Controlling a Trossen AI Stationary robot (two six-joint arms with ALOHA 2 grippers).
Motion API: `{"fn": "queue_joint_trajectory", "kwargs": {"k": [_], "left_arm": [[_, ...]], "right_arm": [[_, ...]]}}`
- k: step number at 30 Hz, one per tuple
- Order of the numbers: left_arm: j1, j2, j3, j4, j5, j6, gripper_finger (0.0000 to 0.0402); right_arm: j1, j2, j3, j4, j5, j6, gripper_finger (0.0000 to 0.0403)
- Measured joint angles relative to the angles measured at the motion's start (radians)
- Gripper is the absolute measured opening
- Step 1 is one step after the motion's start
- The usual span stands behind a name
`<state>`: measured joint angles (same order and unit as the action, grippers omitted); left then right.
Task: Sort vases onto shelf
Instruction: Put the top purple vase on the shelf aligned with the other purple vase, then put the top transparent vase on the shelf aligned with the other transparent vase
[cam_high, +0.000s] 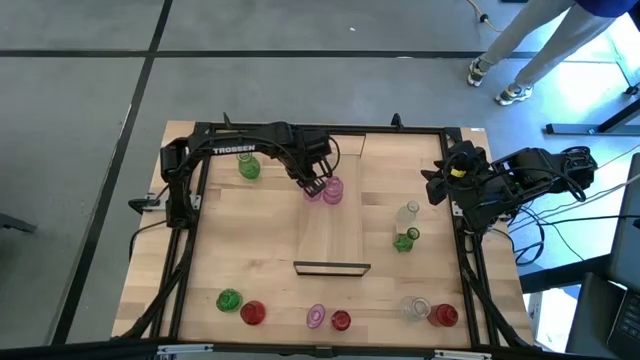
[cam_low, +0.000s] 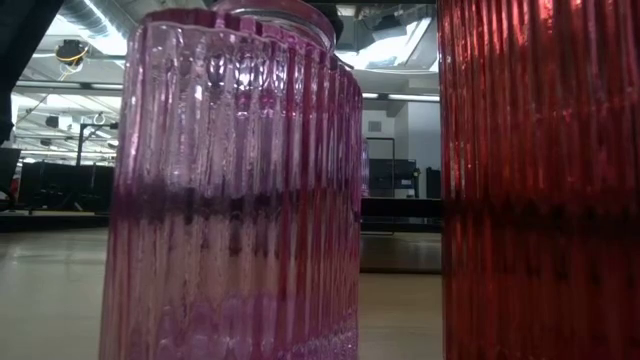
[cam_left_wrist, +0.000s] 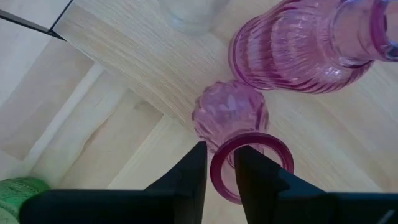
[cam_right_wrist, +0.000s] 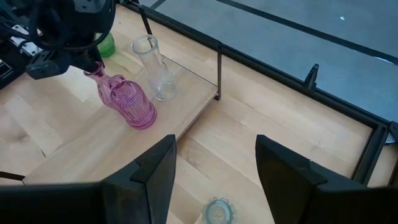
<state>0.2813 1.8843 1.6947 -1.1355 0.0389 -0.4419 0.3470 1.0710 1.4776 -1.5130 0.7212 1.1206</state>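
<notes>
High view – left gripper (cam_high: 313, 186): at the shelf's (cam_high: 330, 235) far end, over a small pink vase (cam_high: 313, 190) standing beside a ribbed pink vase (cam_high: 333, 190).
High view – right gripper (cam_high: 436, 185): waits at the bench's (cam_high: 250, 250) right edge.
High view – other vases: green one (cam_high: 248, 167) near the far-left corner; clear (cam_high: 408, 214) and green (cam_high: 404, 240) right of the shelf; a row along the near edge.
Low view – near edge: pink ribbed vase (cam_low: 235, 190) and red vase (cam_low: 540, 180) fill the frame.
Left wrist view – fingers (cam_left_wrist: 186, 177): slightly parted, straddling the small pink vase's (cam_left_wrist: 233, 121) rim; contact unclear.
Right wrist view – fingers (cam_right_wrist: 149, 171): spread, empty; a clear vase (cam_right_wrist: 152, 68) stands on the shelf's (cam_right_wrist: 174, 118) far end.
</notes>
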Motion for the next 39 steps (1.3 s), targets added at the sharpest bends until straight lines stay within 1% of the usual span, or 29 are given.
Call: {"fn": "queue_joint_trajectory", "kwargs": {"k": [12,28,39], "left_arm": [[-0.013,-0.001,0.000,0.003,0.016,0.000,0.0075],[-0.020,-0.005,0.002,0.010,0.013,0.000,0.0076],[0.000,-0.068,0.004,0.031,0.011,-0.018,0.0076]], "right_arm": [[0.000,0.000,0.000,0.000,0.000,0.000,0.0200],[0.000,0.000,0.000,0.000,0.000,0.000,0.0200],[0.000,0.000,0.000,0.001,0.000,0.000,0.0200]]}}
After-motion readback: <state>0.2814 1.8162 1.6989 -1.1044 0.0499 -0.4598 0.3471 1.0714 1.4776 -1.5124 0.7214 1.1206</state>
